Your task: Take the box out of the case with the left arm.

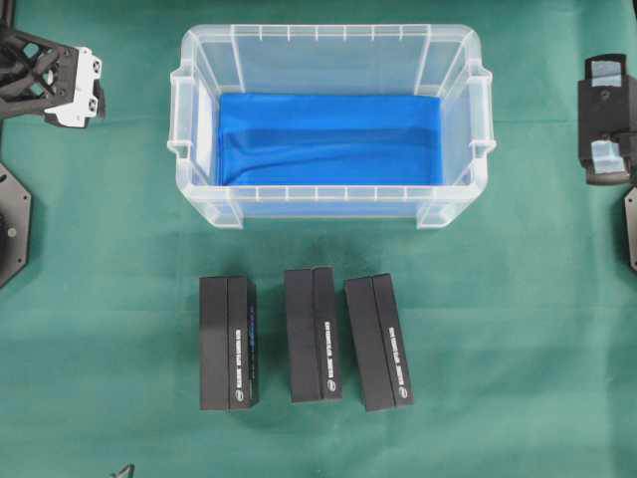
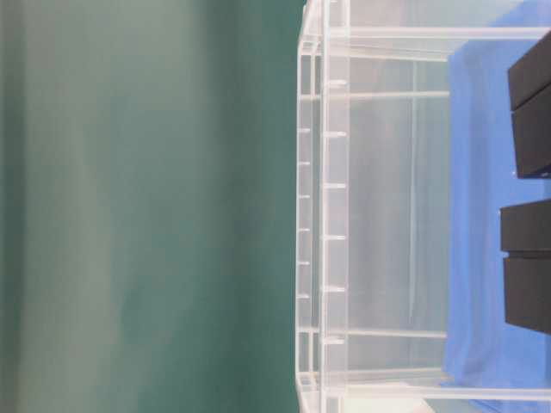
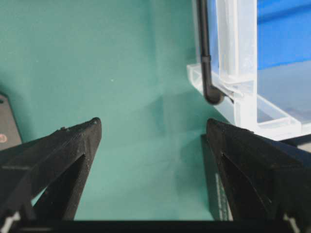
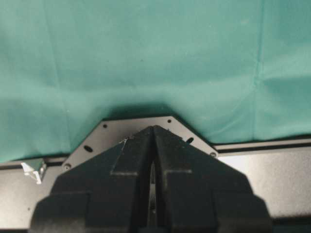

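Observation:
The clear case (image 1: 328,38) stands at the back middle of the green cloth. In the overhead view only its blue lining (image 1: 328,139) shows inside. Three black boxes lie side by side in front of it: left (image 1: 228,342), middle (image 1: 313,334), right (image 1: 378,342). My left gripper (image 1: 88,90) hovers at the far left, apart from the case, and is open. In the left wrist view its fingertips (image 3: 154,128) frame bare cloth, with the case corner (image 3: 238,97) to the upper right. The right gripper (image 1: 605,149) rests at the far right, shut (image 4: 153,127).
A thin black hooked rod (image 3: 206,58) runs along the case corner. A box edge (image 3: 214,184) shows behind my left gripper's right finger. Black base plates sit at the left edge (image 1: 12,224) and under the right gripper (image 4: 141,128). Two dark boxes (image 2: 527,267) show at the table-level view's right edge.

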Tool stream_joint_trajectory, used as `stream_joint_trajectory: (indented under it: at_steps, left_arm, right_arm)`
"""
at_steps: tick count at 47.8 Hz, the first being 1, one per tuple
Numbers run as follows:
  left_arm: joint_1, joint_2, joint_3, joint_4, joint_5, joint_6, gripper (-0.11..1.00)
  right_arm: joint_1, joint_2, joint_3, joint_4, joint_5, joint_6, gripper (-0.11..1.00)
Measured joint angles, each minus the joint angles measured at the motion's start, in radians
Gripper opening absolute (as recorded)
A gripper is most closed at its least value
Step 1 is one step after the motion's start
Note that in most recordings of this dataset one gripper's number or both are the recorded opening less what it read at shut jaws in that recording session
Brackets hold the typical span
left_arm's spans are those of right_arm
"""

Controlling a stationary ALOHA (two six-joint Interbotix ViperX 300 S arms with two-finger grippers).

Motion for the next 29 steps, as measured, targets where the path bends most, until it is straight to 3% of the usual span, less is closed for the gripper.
stream_joint_trajectory:
  at_steps: [29]
  left_arm:
    - [0.0, 0.0, 0.0, -0.002, -0.002, -0.002, 0.84]
  right_arm:
    - [0.0, -0.012, 0.002, 0.0, 0.002, 0.0, 0.01]
